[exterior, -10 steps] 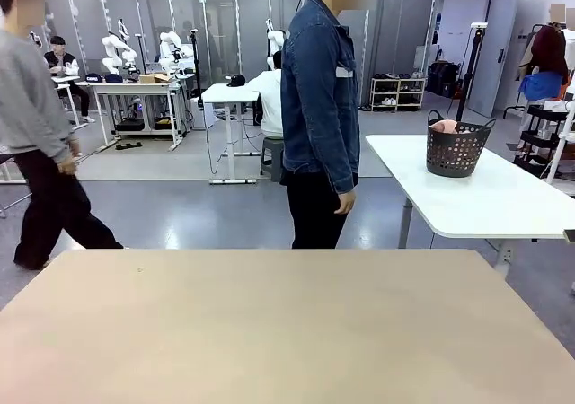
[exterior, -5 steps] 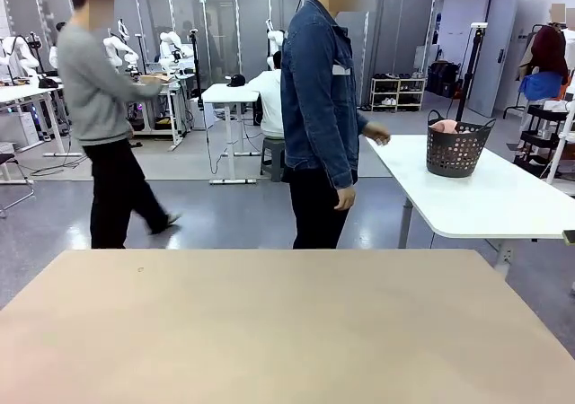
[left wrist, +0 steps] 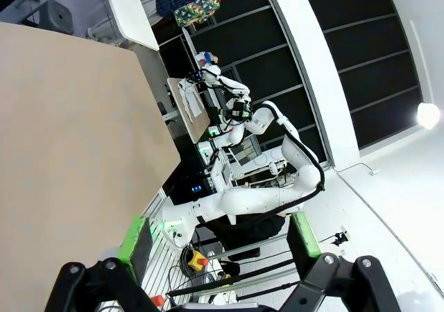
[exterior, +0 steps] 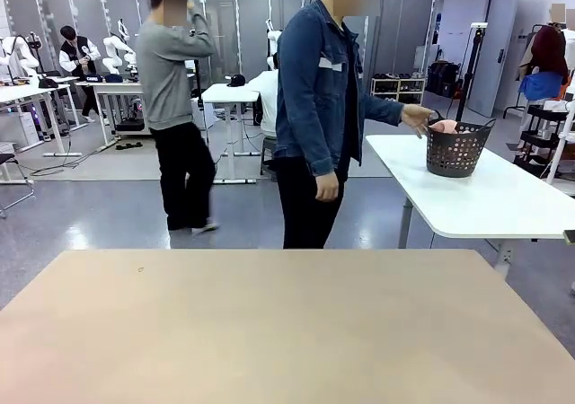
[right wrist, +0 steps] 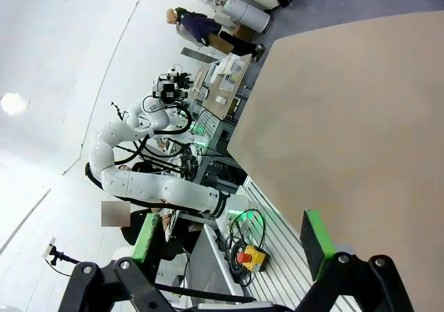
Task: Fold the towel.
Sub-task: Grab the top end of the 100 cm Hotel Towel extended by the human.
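A bit of the pale pink towel (exterior: 445, 127) pokes out of the top of a dark grey perforated basket (exterior: 456, 153) on a white side table (exterior: 485, 202) at the right, beyond my table. A person in a denim jacket stands at the far side, one hand (exterior: 416, 118) touching the basket's rim beside the towel. My left gripper (left wrist: 220, 237) is open in the air next to the tan table (left wrist: 62, 139), nothing between its green pads (left wrist: 136, 238). My right gripper (right wrist: 230, 236) is open too, its green pads (right wrist: 316, 233) wide apart and holding nothing.
The tan table (exterior: 287, 332) fills the near part of the front view. A second person in a grey top (exterior: 175, 63) walks behind the first. Each wrist view shows the other white arm (left wrist: 257, 200) (right wrist: 152, 186) and floor equipment beside the table edge.
The person in denim has turned toward the white table and stretched a hand out to the basket. The person in grey has walked from the left toward the middle. My grippers look unchanged.
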Controlling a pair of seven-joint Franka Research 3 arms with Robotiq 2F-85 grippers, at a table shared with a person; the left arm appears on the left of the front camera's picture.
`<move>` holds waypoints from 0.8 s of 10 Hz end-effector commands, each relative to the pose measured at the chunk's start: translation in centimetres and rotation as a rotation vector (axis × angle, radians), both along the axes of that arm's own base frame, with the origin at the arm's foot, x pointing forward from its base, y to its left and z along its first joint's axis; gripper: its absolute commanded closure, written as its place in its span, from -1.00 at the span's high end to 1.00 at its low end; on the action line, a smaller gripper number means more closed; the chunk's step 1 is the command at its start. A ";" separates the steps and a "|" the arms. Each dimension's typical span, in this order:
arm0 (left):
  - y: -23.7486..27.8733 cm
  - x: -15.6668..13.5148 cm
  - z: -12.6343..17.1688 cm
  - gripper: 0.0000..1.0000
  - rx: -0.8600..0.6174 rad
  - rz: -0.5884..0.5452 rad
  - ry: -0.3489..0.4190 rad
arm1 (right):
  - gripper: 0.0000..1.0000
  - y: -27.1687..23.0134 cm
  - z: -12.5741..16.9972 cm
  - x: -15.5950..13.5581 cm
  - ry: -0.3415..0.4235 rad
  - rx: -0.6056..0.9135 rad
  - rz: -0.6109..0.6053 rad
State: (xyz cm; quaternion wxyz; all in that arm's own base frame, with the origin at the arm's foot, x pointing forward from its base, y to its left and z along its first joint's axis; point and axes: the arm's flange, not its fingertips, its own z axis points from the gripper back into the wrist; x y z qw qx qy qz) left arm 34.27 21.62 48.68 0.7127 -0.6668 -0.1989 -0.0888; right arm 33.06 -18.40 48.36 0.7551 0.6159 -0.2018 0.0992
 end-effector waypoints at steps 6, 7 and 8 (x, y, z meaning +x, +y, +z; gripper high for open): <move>0.0 -0.1 0.2 1.00 -0.022 -0.003 -0.027 | 1.00 0.0 0.4 0.2 -0.020 0.014 -0.001; 0.0 -0.1 0.2 1.00 -0.022 -0.003 -0.027 | 1.00 0.0 0.4 0.2 -0.020 0.014 -0.001; 0.0 -0.1 0.2 1.00 -0.022 -0.003 -0.027 | 1.00 0.0 0.4 0.2 -0.020 0.014 -0.001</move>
